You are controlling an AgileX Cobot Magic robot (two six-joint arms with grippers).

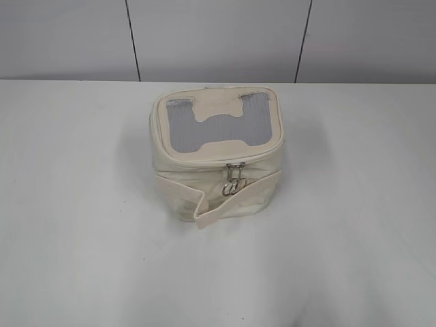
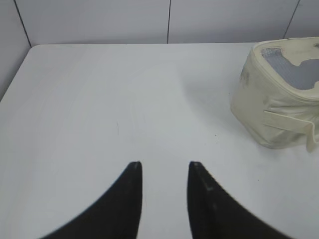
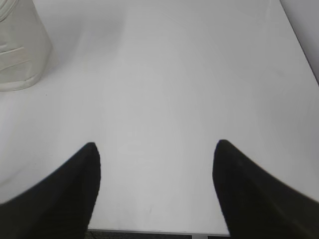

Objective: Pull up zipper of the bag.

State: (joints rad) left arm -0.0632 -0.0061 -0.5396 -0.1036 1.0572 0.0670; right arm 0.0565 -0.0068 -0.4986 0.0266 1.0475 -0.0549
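The cream bag stands in the middle of the white table, its lid with the grey ribbed panel and bone-shaped patch facing up. The zipper's silver pull and ring hang at the front of the lid rim, above the strap band. The bag also shows at the right edge of the left wrist view and in the top left corner of the right wrist view. My left gripper is open and empty, left of the bag. My right gripper is wide open and empty, right of the bag. Neither gripper shows in the exterior view.
The white table spreads all around the bag. A grey panelled wall stands behind the far edge. The table's near edge shows at the bottom of the right wrist view.
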